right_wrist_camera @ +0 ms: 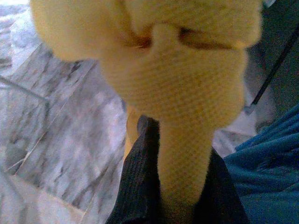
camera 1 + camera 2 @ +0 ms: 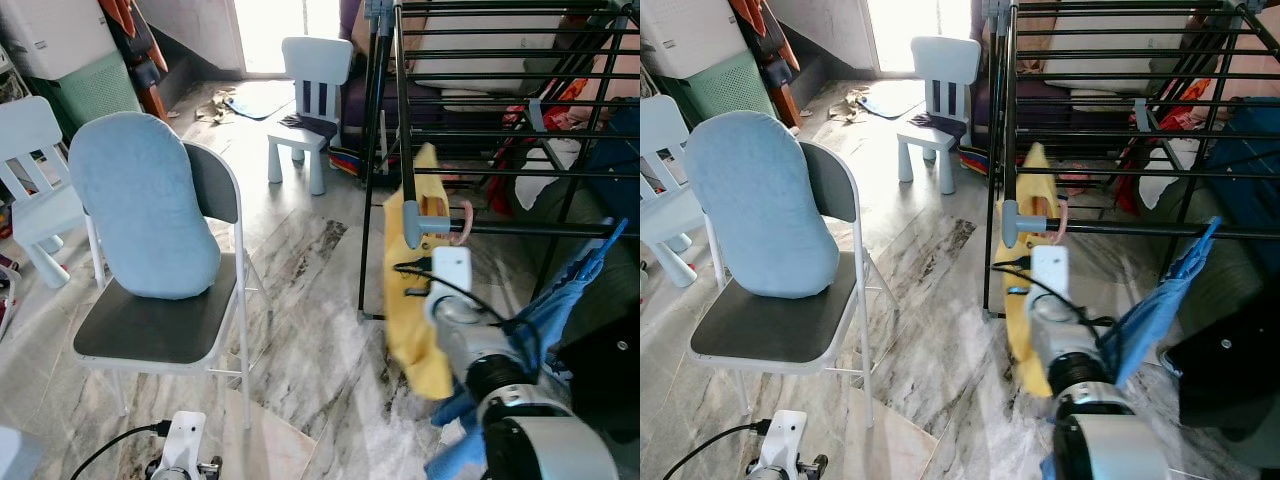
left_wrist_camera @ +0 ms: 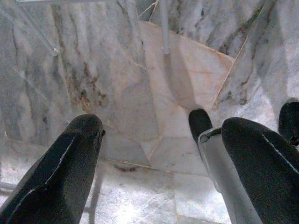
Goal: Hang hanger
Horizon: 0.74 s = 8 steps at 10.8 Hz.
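A yellow garment (image 2: pixel 415 320) hangs on a hanger whose wooden shoulder (image 2: pixel 435 207) and pink hook (image 2: pixel 463 226) show at its top. It is held up against the front rail (image 2: pixel 540 230) of a black drying rack; I cannot tell whether the hook rests on the rail. My right gripper (image 1: pixel 180 154) is shut on the yellow cloth, black fingers (image 1: pixel 138 186) on either side of it. My right arm (image 2: pixel 470 340) reaches up to it. My left gripper (image 3: pixel 161 128) hangs open over the marble floor, holding nothing.
A blue cloth (image 2: pixel 560 300) hangs from the same rail just right of the yellow garment. A folding chair with a light blue cushion (image 2: pixel 140 210) stands to the left. A small white child's chair (image 2: pixel 310 90) is farther back, and another (image 2: pixel 30 170) is at far left.
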{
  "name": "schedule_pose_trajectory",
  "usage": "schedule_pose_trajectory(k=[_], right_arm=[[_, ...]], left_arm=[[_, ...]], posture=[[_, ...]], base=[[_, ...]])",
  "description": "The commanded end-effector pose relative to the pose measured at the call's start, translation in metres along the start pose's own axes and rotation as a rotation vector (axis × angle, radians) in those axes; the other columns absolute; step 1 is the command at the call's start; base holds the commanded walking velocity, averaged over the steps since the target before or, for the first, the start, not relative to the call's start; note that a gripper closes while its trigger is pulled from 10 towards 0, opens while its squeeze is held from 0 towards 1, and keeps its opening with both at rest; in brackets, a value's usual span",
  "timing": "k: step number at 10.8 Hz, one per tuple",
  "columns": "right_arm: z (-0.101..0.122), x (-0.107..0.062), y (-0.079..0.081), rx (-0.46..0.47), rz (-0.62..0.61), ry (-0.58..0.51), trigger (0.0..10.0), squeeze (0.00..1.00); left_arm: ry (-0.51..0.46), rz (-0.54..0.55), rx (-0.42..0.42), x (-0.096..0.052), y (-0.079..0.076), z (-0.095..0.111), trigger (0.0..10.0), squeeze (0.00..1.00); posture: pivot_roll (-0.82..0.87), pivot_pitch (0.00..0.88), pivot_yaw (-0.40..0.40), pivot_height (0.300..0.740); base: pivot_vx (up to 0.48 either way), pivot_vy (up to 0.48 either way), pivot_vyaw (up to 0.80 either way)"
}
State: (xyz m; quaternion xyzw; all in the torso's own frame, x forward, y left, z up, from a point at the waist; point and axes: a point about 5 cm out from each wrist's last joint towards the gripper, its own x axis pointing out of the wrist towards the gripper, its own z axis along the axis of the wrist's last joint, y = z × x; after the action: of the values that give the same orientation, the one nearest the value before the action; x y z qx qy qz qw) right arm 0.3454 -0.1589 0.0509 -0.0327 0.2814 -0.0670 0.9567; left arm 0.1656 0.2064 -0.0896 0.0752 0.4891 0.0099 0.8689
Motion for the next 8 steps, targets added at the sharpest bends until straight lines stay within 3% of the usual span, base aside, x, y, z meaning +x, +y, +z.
schedule_pose_trajectory(k=[1, 5, 8], right_arm=[[0.000, -0.001, 0.010, -0.008, 0.041, 0.019, 10.0, 0.00], [-0.021, -0.003, 0.018, -0.004, 0.096, 0.085, 10.0, 0.00], [-0.005, -0.004, 0.030, -0.009, 0.147, 0.020, 10.0, 0.00]], left_arm=[[0.012, -0.005, 0.014, 0.000, 0.003, -0.002, 10.0, 0.00], [0.018, -0.006, 0.019, 0.000, 0.002, -0.003, 10.0, 0.00], [0.015, -0.008, 0.026, 0.000, 0.002, -0.001, 10.0, 0.00]], posture=[[-0.15, 0.000, 0.063, 0.740], [-0.15, 0.000, 0.061, 0.740], [-0.15, 0.000, 0.062, 0.740]], base=[[0.000, 0.000, 0.00], [0.000, 0.000, 0.00], [0.000, 0.000, 0.00]])
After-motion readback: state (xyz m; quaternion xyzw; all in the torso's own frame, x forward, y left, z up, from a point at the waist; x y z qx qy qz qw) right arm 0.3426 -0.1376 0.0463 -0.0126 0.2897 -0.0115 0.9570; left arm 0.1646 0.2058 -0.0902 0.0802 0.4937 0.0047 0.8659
